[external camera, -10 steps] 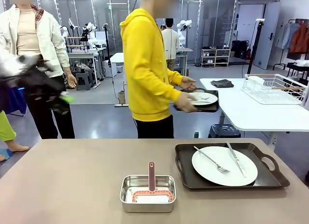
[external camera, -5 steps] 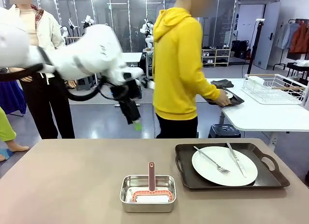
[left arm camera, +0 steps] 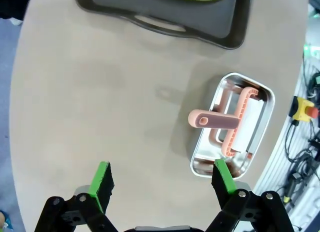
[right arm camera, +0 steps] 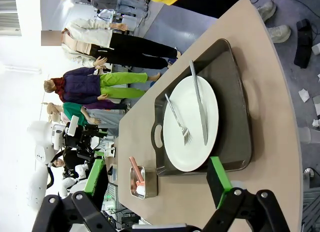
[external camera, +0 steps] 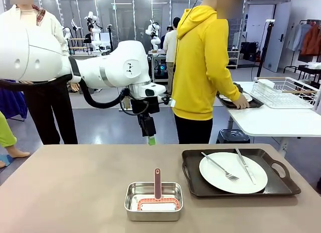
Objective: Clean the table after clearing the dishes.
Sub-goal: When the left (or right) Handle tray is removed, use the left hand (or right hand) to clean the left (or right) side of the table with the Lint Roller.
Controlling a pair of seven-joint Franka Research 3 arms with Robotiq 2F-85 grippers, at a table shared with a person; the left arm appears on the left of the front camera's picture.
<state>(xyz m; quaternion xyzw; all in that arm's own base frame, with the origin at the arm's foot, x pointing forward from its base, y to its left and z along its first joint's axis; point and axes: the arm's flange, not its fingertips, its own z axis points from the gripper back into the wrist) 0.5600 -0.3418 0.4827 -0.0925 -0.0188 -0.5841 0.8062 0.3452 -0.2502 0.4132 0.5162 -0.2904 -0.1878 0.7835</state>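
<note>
white round plate (external camera: 225,184) lies on a dark handled tray (external camera: 193,167) on the taupe-brown table (external camera: 75,193); left gripper (left arm camera: 161,164) and right gripper (right arm camera: 157,162) hang empty, fingers apart.

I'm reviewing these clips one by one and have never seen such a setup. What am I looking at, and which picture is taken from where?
This is a two-armed robot at a table. The wide picture looks across the table from between the arms. The other two come from cameras on the wrists, looking along the green-padded fingers. The left gripper hangs open above the table near a steel pan and holds nothing. The pan holds a pink-handled tool. The right gripper is also open and empty, facing a tray with a plate, fork and knife. Behind, a person in yellow has a hand on a second tray on a white table.
</note>
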